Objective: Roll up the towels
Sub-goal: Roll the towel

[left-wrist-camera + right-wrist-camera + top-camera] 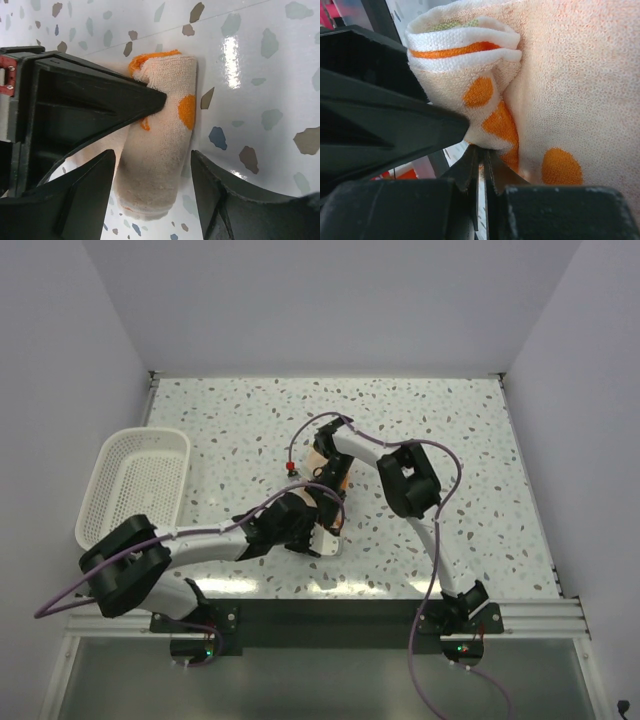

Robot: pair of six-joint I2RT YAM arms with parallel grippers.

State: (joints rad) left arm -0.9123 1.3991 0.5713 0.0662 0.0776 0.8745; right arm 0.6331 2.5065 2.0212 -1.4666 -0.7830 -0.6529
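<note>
Lying rolled near the middle of the speckled counter [260,85] is a peach towel [160,170] with orange dots. The left claw [153,157] is open, one finger on each side of one end of the roll; whether the fingers touch it is hard to tell. The right claw [480,160] is closed against a folded edge nearer the other end; whether any cloth is nipped between its tips cannot be made out. From above, both arms hide nearly all the towel. A white basket [130,480] sits at the counter's left edge.
</note>
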